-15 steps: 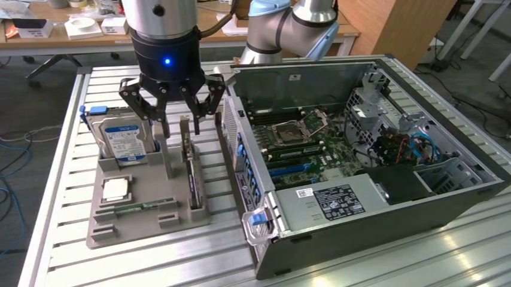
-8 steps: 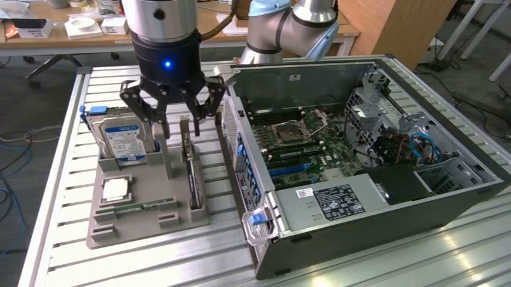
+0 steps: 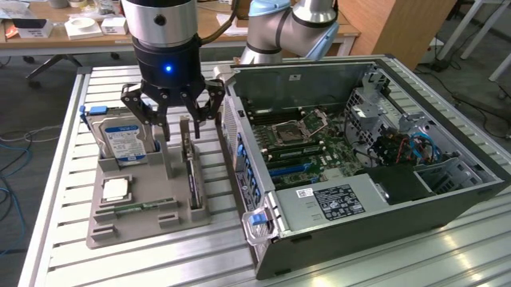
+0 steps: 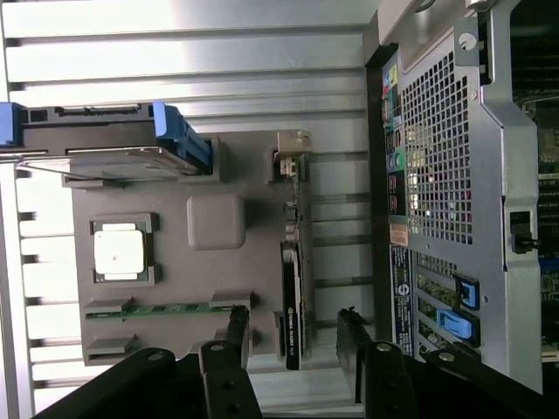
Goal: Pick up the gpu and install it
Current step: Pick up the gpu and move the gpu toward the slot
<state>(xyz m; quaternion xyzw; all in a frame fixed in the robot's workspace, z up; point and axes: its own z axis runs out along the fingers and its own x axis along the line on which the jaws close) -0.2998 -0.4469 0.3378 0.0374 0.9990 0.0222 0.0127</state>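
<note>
The gpu [image 3: 191, 169] stands on edge in a slot of the grey holder tray [image 3: 148, 228], a thin dark card with a metal bracket at its far end. My gripper [image 3: 177, 127] hangs just above the card's far half, open, its fingers spread to either side of the card and touching nothing. In the wrist view the gpu [image 4: 293, 297] runs edge-on between the two dark fingertips [image 4: 237, 325], with my gripper [image 4: 293, 336] centred over it. The open computer case [image 3: 359, 167] lies to the exterior view's right, its motherboard exposed.
On the tray also stand a silver hard drive with a blue label [image 3: 119, 140], a CPU [image 3: 116, 189] and a green memory stick [image 3: 140, 207]. The case's rear panel [image 4: 445, 175] sits close beside the tray. The slatted metal table [image 3: 160, 263] carries everything.
</note>
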